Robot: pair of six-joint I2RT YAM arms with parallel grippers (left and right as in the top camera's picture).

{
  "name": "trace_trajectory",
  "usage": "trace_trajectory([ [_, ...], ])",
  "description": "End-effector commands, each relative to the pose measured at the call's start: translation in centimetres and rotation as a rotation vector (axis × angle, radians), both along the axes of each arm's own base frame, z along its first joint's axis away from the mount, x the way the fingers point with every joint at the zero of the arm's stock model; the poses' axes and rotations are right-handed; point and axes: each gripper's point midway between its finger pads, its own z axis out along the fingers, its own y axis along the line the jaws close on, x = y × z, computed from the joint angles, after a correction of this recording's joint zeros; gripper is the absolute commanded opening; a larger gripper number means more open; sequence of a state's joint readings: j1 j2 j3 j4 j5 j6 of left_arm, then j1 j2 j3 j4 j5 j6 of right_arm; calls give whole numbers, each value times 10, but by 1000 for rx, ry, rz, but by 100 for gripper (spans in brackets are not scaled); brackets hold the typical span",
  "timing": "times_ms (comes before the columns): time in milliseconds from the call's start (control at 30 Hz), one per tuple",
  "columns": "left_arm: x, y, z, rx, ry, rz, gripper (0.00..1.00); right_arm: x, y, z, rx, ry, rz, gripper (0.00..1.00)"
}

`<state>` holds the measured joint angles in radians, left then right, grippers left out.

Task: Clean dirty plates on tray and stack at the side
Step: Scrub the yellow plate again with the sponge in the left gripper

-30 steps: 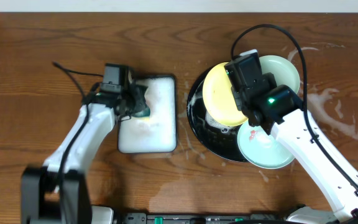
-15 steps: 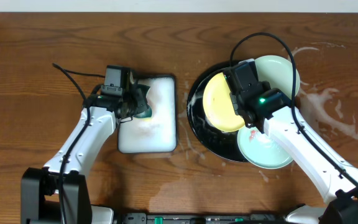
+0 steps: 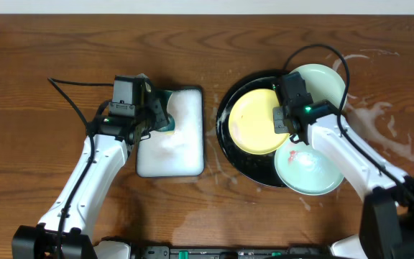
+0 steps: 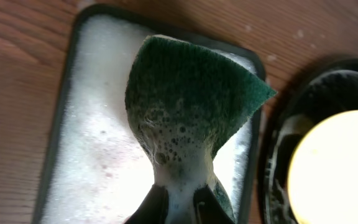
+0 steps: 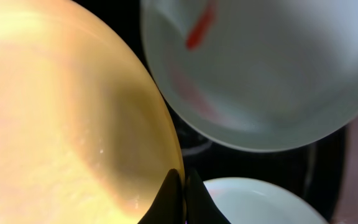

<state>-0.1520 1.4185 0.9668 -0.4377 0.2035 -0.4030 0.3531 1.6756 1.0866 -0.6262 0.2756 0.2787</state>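
A pale yellow plate (image 3: 252, 122) lies across the round black tray (image 3: 244, 170). My right gripper (image 3: 278, 124) is shut on its right rim; the right wrist view shows the gripper (image 5: 180, 198) pinching the yellow plate (image 5: 61, 112) at its edge. One mint plate (image 3: 323, 80) sits at the tray's back right, its red smears hidden. Another mint plate (image 3: 307, 171) at the front right carries a red smear, also seen on the mint plate (image 5: 260, 74) near the right wrist. My left gripper (image 4: 180, 206) is shut on a soapy green sponge (image 4: 185, 106) above the foam tray (image 4: 92, 155).
The white foam-filled rectangular tray (image 3: 171, 155) stands left of the black tray. Soapy wet streaks (image 3: 379, 122) mark the wood at the right. A dark cable (image 3: 77, 90) trails left of my left arm.
The yellow plate has come down from a tilt to lie flatter on the tray, and my right gripper has lowered with it. My left gripper has edged slightly left and back, still holding the sponge.
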Motion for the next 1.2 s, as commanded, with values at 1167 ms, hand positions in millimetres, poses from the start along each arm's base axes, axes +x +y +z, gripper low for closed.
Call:
trace_trajectory([
  [1167,34,-210,-75,-268,-122,-34,8,-8,8,-70,125,184,-32,1],
])
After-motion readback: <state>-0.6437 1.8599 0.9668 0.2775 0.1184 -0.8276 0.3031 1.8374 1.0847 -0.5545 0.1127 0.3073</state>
